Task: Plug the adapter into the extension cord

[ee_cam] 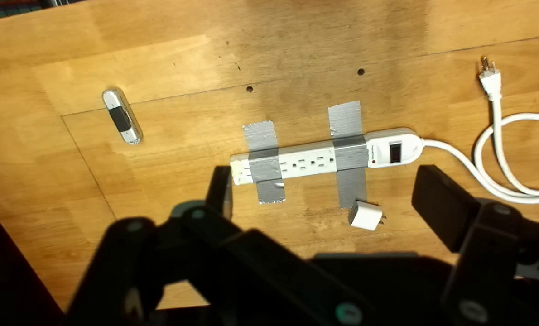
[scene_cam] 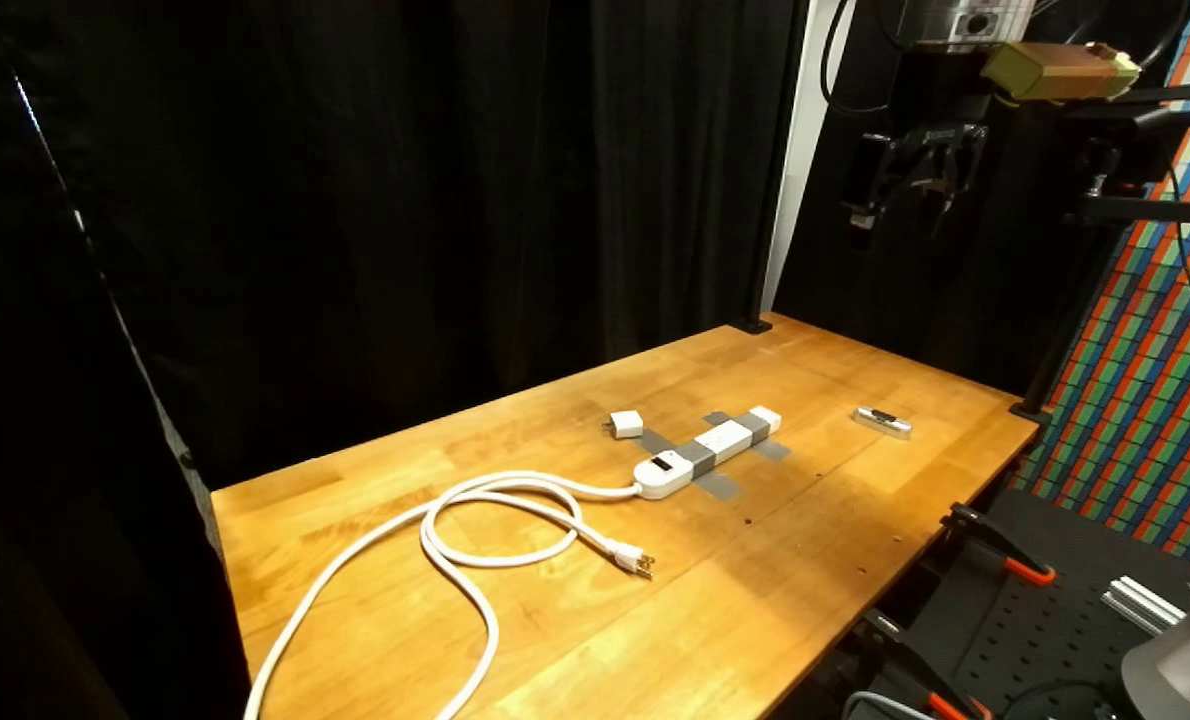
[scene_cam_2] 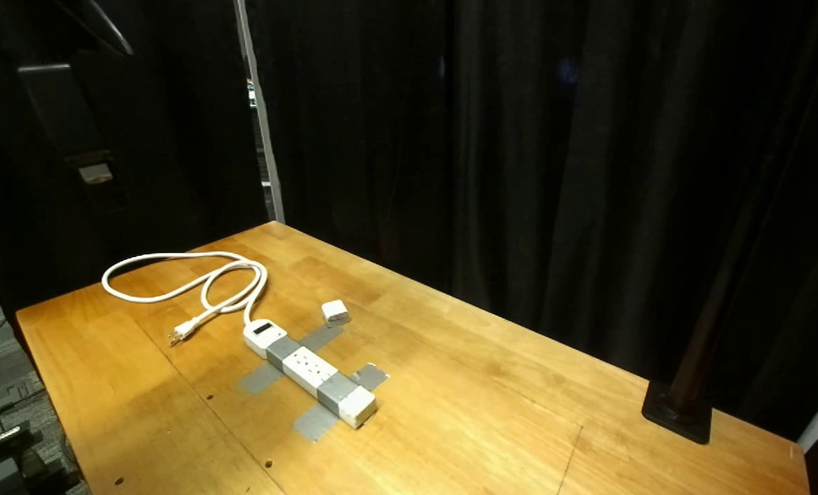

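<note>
The adapter (scene_cam: 626, 424) is a small white block lying on its side on the table. It also shows in an exterior view (scene_cam_2: 335, 311) and in the wrist view (ee_cam: 366, 215), where its two prongs point right. The extension cord (scene_cam: 725, 438) is a white power strip held to the table by grey tape. Its sockets face up in an exterior view (scene_cam_2: 309, 370) and in the wrist view (ee_cam: 308, 159). My gripper (scene_cam: 905, 205) is high above the table. In the wrist view my gripper (ee_cam: 330, 194) is open and empty, its fingers wide apart, with the adapter below between them.
The strip's white cable loops on the table and ends in a three-prong plug (scene_cam: 630, 558). A small silver and black object (ee_cam: 122, 116) lies beyond the strip's far end. Black clamps (scene_cam: 995, 540) grip the table edge. A post base (scene_cam_2: 677, 411) stands at a corner.
</note>
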